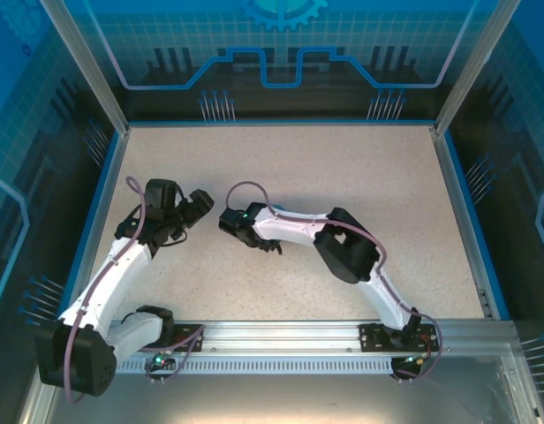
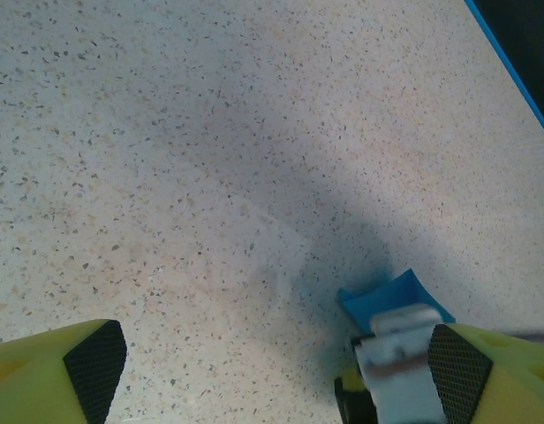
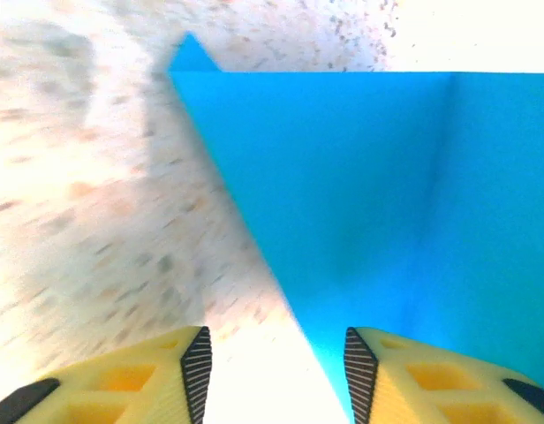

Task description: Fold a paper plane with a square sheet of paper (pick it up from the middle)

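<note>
The sheet of paper [image 3: 369, 194] is teal-blue and lies folded on the speckled table, with a crease down it and a slanted edge running to a pointed corner. Its whole outline is out of frame. My right gripper [image 3: 276, 364] stands open over that slanted edge, and bare table shows between the yellow fingers [image 3: 188, 375]. From above, the right gripper [image 1: 230, 221] covers the paper. In the left wrist view a blue corner of the paper [image 2: 391, 296] sticks out past the right gripper's white body [image 2: 400, 353]. My left gripper [image 2: 274, 358] is wide open beside it, over bare table, and sits just left of it in the top view [image 1: 200, 205].
A blue rim [image 1: 462, 212] runs round the speckled table [image 1: 343, 168], with metal posts [image 1: 82, 66] at the corners. A metal rail [image 1: 281, 336] carries the arm bases at the near edge. The two grippers are close together left of the table's centre.
</note>
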